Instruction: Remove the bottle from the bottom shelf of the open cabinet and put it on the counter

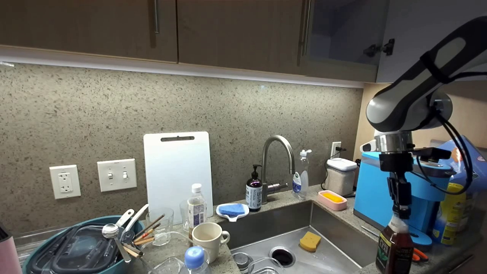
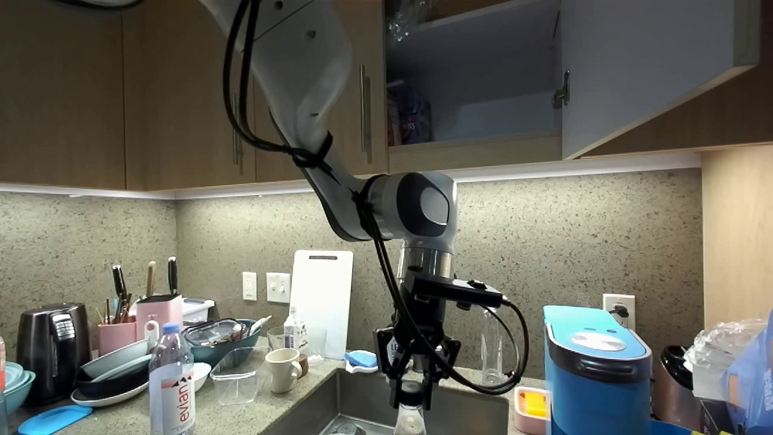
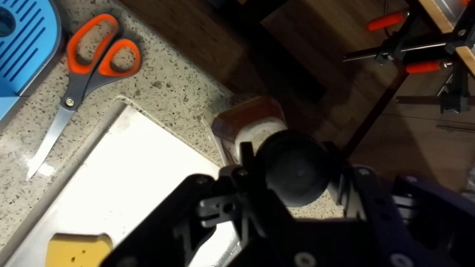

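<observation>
Wrist view shows the gripper point(image 3: 292, 159) with its jaws drawn in to the width of the round black cap point(image 3: 297, 172), so I judge that it holds the bottle point(image 3: 261, 129) by this cap. The bottle is beside the sink point(image 3: 148, 167), near the front edge of the counter point(image 3: 174, 81); whether it touches the surface I cannot tell, because its base does not show clearly. In my judgement the removing is done; what is left is to make it stand firmly on the counter and to release it. The bottle has a glossy red-brown body, seemingly flat-sided, and a whitish neck point(image 1: 399, 224). The counter is pale and speckled, and on it lie scissors point(image 3: 78, 87) with smooth orange rings and a shiny pointed blade. The sink is of plain steel, and the yellow sponge point(image 3: 78, 250) in it has small holes. Farther, the appliance point(image 2: 598, 386) has smooth blue sides with rounded corners. The wall point(image 2: 652, 254) behind it is speckled like the counter. Above, the cabinet point(image 2: 495, 118) stands open, with a brown wooden front and a plain bluish-grey inside.
</observation>
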You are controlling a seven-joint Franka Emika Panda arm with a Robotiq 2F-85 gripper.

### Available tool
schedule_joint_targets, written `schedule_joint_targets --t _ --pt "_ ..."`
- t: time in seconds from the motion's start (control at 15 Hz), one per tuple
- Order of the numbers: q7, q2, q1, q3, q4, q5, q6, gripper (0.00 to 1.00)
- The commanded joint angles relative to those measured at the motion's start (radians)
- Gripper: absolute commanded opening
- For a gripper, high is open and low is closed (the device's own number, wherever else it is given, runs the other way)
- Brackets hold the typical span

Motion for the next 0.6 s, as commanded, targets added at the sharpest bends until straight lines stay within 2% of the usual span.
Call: schedule_joint_targets --t 0.0,0.07,0.13,0.33,0.4,0.53 --pt "-0.012 0.001 -0.012 0.013 0.015 0.016 0.008 0.22" --pt "-0.008 0.004 -0.012 0.014 0.021 0.020 -0.013 0.22" --pt "0.002 0.009 -0.009 0.014 0.005 -0.001 0.006 0.47" --pt "0.002 0.011 -0.010 0.016 0.005 0.001 0.005 0.47" --pt "0.001 0.011 -0.010 0.016 0.005 0.001 0.005 0.22" --pt "0.003 0.019 -0.010 0.017 0.001 0.001 0.034 0.22"
